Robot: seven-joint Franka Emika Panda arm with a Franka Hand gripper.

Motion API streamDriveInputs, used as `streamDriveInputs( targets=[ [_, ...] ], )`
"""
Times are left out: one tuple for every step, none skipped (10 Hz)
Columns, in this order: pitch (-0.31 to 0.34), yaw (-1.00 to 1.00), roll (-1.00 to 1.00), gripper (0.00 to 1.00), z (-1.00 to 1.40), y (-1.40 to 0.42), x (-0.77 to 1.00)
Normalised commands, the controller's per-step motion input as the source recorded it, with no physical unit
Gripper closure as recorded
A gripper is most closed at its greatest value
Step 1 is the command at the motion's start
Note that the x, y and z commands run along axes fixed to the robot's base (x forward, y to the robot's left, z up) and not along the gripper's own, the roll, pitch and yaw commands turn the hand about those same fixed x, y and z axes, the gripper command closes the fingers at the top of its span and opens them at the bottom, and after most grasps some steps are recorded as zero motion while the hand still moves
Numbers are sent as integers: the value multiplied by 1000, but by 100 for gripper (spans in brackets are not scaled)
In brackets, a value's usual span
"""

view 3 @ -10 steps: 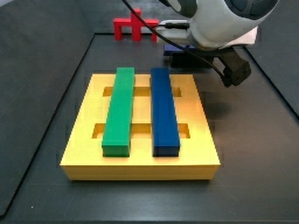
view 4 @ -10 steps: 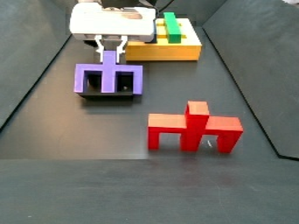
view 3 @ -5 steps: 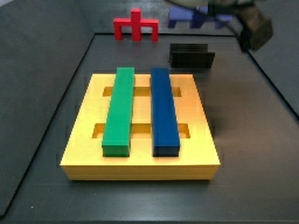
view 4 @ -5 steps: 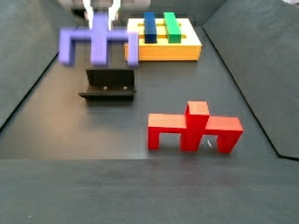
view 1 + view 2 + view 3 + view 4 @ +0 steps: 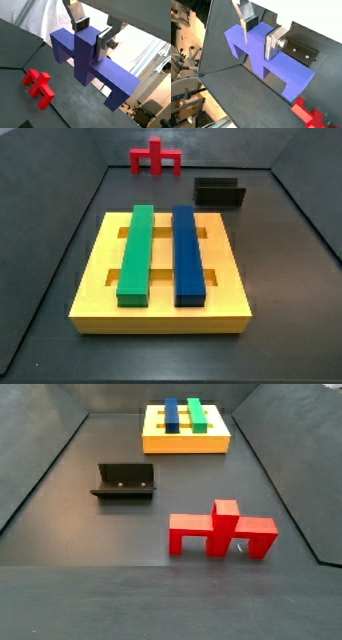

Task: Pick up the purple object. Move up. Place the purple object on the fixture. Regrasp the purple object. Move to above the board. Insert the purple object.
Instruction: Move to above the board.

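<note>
Gripper, out of both side views, clamps the purple object; your risk: misaligning it above the board.

I am reading no text, label, brand or number in any view. My gripper is showing only in both wrist views, its plates carrying no markings.
</note>
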Motion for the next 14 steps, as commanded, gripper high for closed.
streamDriveInputs(
  targets=[
    [122, -26, -1000, 100, 262, -1400, -937],
    [124, -21, -1000, 100, 249, -1400, -947],
    [112, -4, -1000, 100, 261, -1400, -1029],
    [115, 1, -1000, 100, 246, -1400, -1021],
    [112, 12, -1000, 100, 250, -1400, -1006],
    [111, 19, -1000, 100, 237, -1400, -1022],
    [98, 30, -1000, 100, 97, -535, -445],
    [92, 37, -1000, 100, 16, -184, -195],
    [84, 37, -1000, 100, 5, 3, -43],
    [62, 38, -1000, 100, 5, 0, -67],
    [43, 42, -1000, 100, -6, 15, -68],
    [16, 30, -873, 100, 5, 39, -55],
    [-8, 18, -643, 100, -2, 35, -48],
    [-20, 9, -382, 100, -3, 17, -42]
  ],
)
